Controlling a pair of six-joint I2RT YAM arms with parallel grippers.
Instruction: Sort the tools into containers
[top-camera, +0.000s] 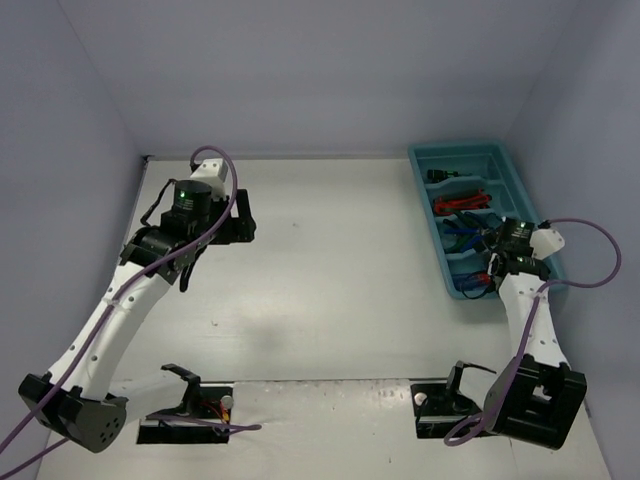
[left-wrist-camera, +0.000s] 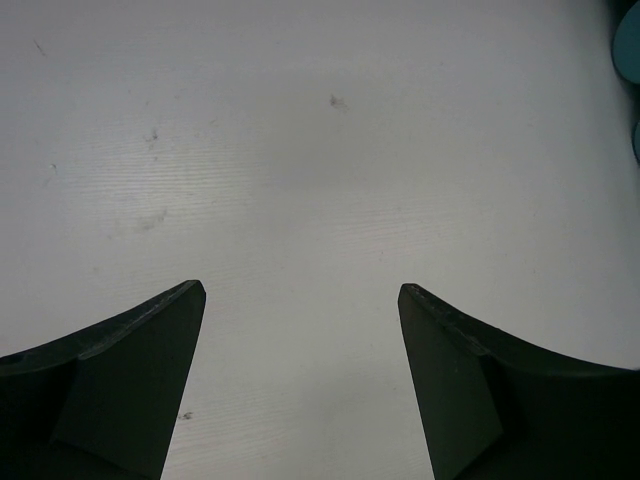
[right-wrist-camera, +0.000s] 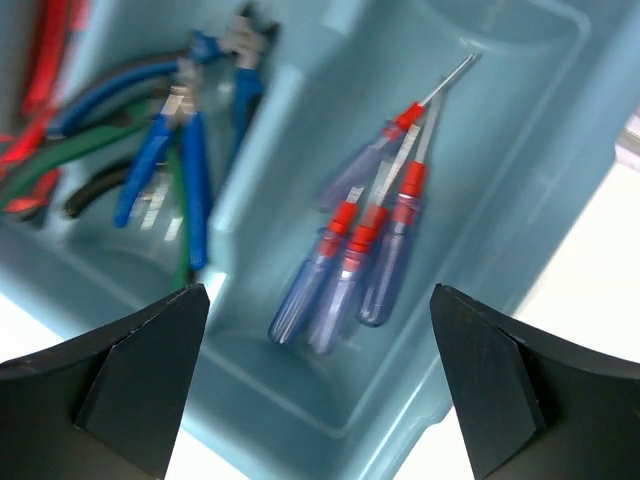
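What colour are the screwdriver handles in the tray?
The screwdrivers have blue handles with red collars; best in right wrist view.

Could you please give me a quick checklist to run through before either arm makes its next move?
1. Right fingers empty: ok, open, holding nothing.
2. Left fingers empty: ok, open above the table.
3. Screwdrivers inside one compartment of the tray: ok.
4. Pliers kept apart from them: ok, across a divider.
5. No tool left outside the tray: cannot tell.
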